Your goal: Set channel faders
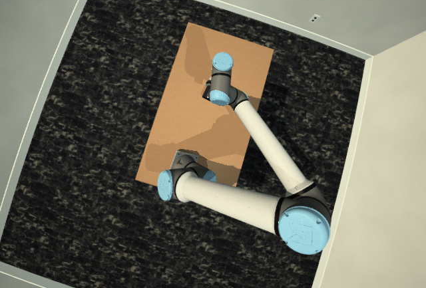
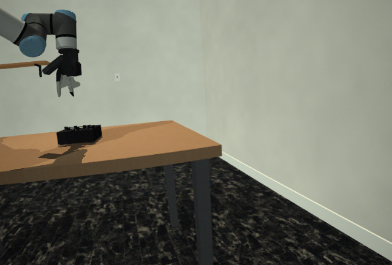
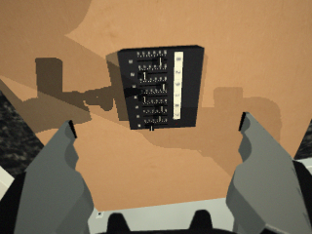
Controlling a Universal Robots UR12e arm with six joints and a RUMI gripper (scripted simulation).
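Observation:
The lighting desk [image 2: 79, 134] [image 3: 192, 78] is a small black box on the wooden table [image 2: 142, 148] [image 1: 178, 116] [image 3: 146, 166]. In the wrist view it shows several rows of channel faders [image 3: 146, 90] with knobs at differing positions. A pale tape strip [image 3: 178, 85] runs along one side; its writing is too small to read. My gripper [image 2: 64, 92] [image 3: 156, 117] is open and empty. It hangs high above the desk and points down at it. In the overhead view the wrist hides the desk.
The arm's base [image 1: 187, 159] is bolted at the near end of the table, and its elbow [image 1: 302, 226] juts out past the table's side. A wall shelf [image 2: 22, 64] sits behind the gripper. The walls meet close behind the table.

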